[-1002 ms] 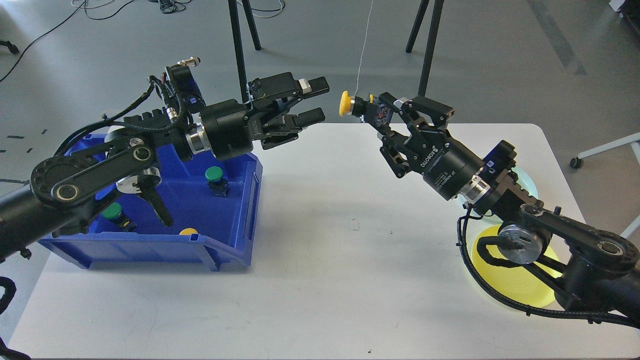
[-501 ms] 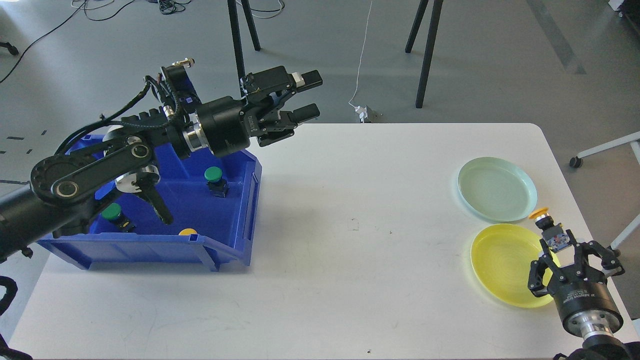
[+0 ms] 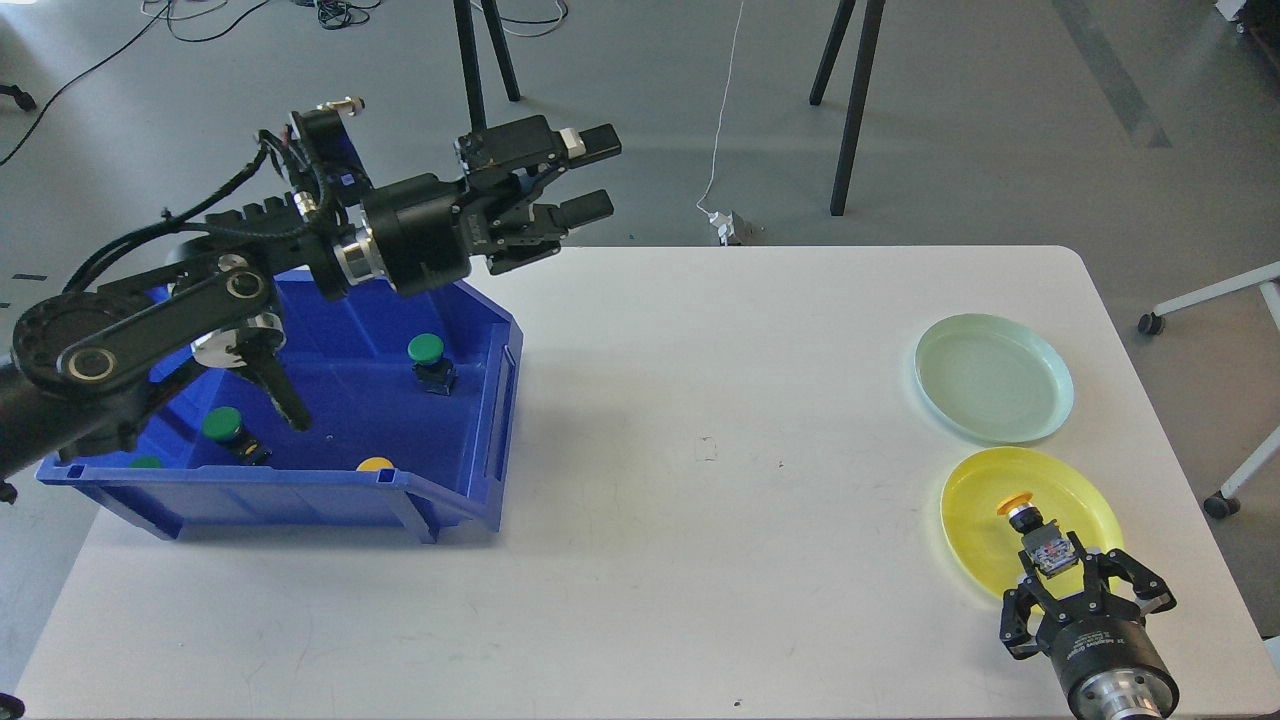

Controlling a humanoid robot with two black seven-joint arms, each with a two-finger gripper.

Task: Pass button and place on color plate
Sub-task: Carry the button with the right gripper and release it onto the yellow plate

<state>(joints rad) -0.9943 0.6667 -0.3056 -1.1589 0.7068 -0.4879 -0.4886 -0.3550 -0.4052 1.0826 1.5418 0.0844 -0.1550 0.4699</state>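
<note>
A yellow-capped button (image 3: 1032,520) with a dark body is held over the yellow plate (image 3: 975,520), cap pointing away from me, low over or touching the plate's surface. My right gripper (image 3: 1056,566) comes in from the bottom right edge and is shut on the button's body. My left gripper (image 3: 592,175) is open and empty, raised above the table's back edge, just right of the blue bin (image 3: 460,500). The bin holds green buttons (image 3: 427,349) (image 3: 222,424) and a yellow button (image 3: 376,464) behind its front wall.
A pale green plate (image 3: 995,378) lies just behind the yellow plate near the table's right edge. My left arm's links hang over the bin. Tripod legs and cables stand on the floor beyond the table.
My right gripper carried the yellow button from the handover point to the right side and down, now over the yellow plate. My left gripper, open, drew back to the left.
</note>
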